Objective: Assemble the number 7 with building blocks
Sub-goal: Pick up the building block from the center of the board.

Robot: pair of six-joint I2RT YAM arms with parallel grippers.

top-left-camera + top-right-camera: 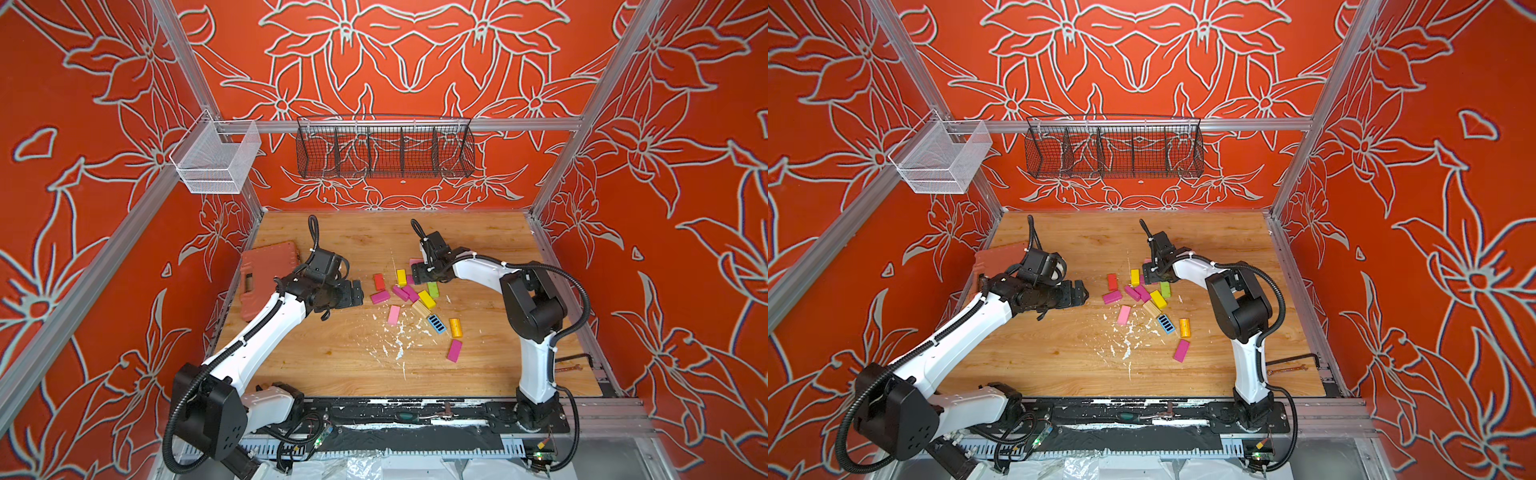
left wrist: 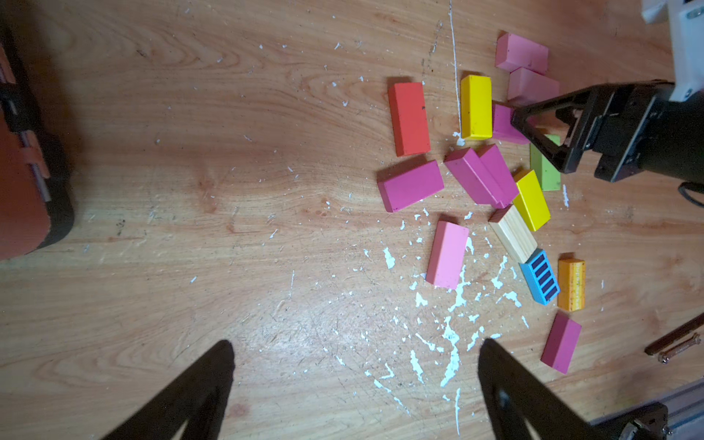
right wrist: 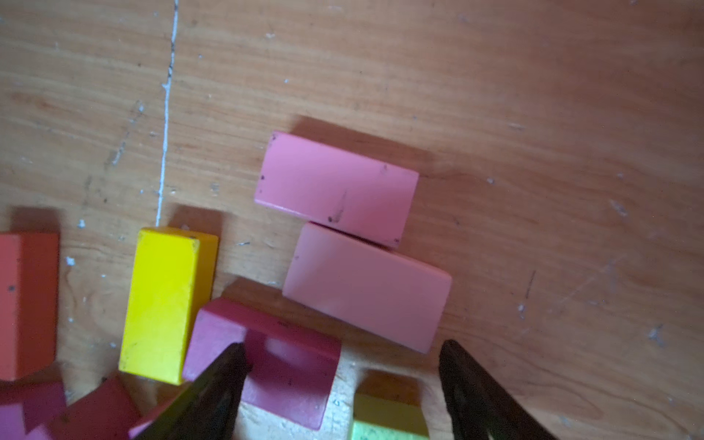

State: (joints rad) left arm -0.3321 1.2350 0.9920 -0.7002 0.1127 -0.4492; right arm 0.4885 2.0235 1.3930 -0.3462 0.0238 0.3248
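Scuffed wooden desk (image 1: 332, 353) inside orange flowered walls, flecked with white chips. Scattered loose ahead of both arms: the building blocks (image 1: 427, 299), flat on their broad faces, several touching or overlapping. No number 7 laid out yet; task judged barely begun. On the left pincer (image 2: 356, 344): jaws spread wide, nothing between them, the pile ahead and off to one side. On the right pincer (image 3: 344, 344): jaws also wide, gripping nothing, low over the pile, a magenta block (image 3: 289, 365) lying partly between them with one finger (image 3: 213, 396) across its corner. Just beyond those fingertips: two light pink blocks (image 3: 365, 285), touching. Probably light, rigid, smooth-painted, so slightly slippery but not fragile. Best gripped across the narrow width at mid-length, pads square on the long sides. Worth minding: close neighbours, easily nudged.
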